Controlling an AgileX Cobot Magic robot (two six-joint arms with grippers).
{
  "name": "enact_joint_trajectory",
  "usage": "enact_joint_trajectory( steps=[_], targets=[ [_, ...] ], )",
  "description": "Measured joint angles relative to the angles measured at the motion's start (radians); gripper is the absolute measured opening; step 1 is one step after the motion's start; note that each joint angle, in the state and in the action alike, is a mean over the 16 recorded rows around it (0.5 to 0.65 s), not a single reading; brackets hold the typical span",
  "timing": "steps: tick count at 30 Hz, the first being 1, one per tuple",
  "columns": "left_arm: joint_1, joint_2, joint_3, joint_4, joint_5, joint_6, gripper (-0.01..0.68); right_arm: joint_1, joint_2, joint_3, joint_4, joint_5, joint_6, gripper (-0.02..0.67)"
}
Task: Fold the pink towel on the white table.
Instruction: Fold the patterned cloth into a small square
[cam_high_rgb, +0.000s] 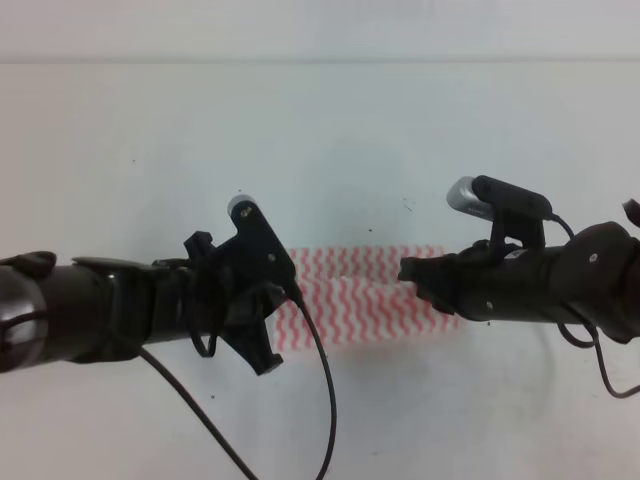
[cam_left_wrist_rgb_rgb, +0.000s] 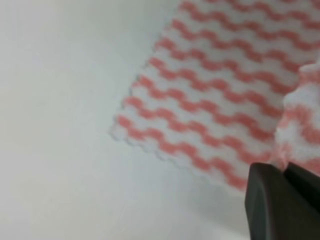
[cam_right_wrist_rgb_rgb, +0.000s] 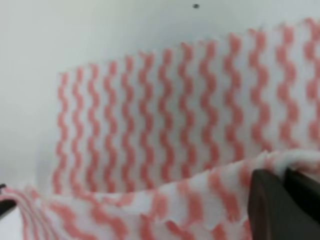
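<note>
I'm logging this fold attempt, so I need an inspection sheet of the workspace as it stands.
Surface: white table, plain, a few dark specks.
Job's things: pink towel lying between the arms, near edge lifted at both ends.
Clutter: nothing seen.
Grippers: left gripper and right gripper each shut on a raised towel edge.
Cables: black cable hanging from the left arm over the table.
Surroundings: nothing seen beyond the table's far edge.

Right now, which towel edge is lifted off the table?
The near edge of the pink towel, pinched by both grippers; the far edge lies flat on the white table.
</note>
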Motion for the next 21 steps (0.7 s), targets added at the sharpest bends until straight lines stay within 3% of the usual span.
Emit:
enact_joint_trajectory(
  steps=[21],
  targets=[
    [0.0, 0.061, -0.064, 0.015, -0.011, 0.019, -0.003, -0.031, 0.054, -0.048, -0.005, 0.017, -0.003, -0.016]
  ],
)
